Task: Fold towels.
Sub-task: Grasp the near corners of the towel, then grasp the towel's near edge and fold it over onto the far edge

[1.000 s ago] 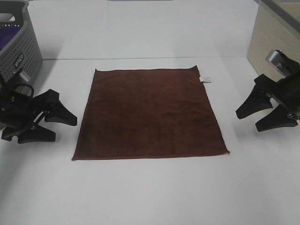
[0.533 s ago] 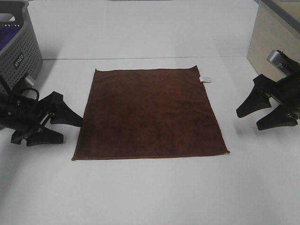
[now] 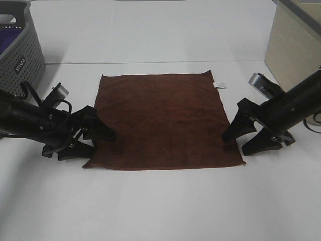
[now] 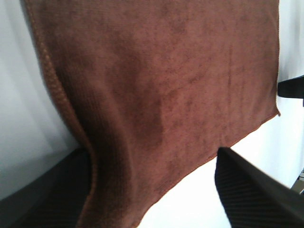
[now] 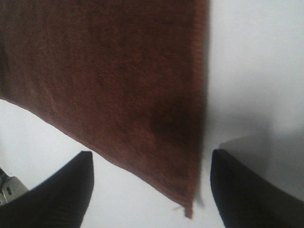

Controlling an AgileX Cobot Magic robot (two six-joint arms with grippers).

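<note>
A brown towel (image 3: 160, 120) lies flat and spread out on the white table (image 3: 160, 206). My left gripper (image 3: 102, 143) is open and low at the towel's near left corner, with one finger over the cloth and the other beside its edge. In the left wrist view the towel (image 4: 166, 85) fills most of the frame, its edge rucked between the open fingers (image 4: 251, 190). My right gripper (image 3: 234, 144) is open at the towel's near right corner. In the right wrist view the towel's corner (image 5: 187, 209) lies between the spread fingers (image 5: 66, 190).
A grey laundry basket (image 3: 20, 55) with something purple inside stands at the back left. A beige box (image 3: 293, 42) stands at the back right. A small white tag (image 3: 219, 85) sticks out at the towel's far right corner.
Both arms have moved inward from the table's sides to the towel's near corners. The near left corner has been nudged slightly inward.
</note>
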